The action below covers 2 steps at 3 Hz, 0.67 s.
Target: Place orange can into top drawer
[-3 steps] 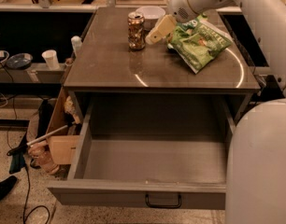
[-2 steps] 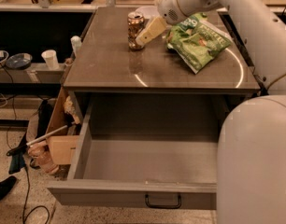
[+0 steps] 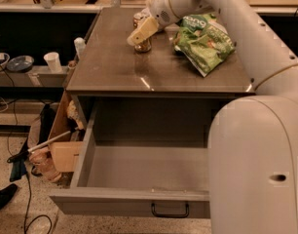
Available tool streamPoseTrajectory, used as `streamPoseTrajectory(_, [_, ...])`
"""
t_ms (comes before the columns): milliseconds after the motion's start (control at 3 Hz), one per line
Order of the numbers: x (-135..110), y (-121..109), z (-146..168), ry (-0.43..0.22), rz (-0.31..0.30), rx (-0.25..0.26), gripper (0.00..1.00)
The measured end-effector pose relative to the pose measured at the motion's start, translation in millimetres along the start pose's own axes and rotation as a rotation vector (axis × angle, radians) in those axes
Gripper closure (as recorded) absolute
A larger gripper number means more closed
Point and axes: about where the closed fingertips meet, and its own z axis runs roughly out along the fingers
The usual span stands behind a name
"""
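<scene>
The orange can stands upright on the table top, near its back middle. My gripper reaches in from the upper right and is open around the can. Its near cream finger crosses in front of the can's middle and the other finger is hidden behind it. Only the can's silver top and its base show. The top drawer is pulled wide open below the table's front edge, with nothing in it. Its black handle sits at the centre of the front panel.
A green chip bag lies on the table just right of the can. My white arm fills the right side and hides the drawer's right end. Left of the table are a low shelf with a white cup, a bottle, cardboard boxes and floor cables.
My gripper has moved left from beside the chip bag to the can, and its near finger now crosses in front of it. The can and the drawer have not moved.
</scene>
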Motion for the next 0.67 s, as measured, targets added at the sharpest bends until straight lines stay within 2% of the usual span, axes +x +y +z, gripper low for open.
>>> streamPoseTrajectory(333, [-8, -2, 16, -0.007, -0.029, 0.006, 0.00])
streamPoseTrajectory(667, [-9, -12, 33, 0.009, -0.047, 0.079, 0.00])
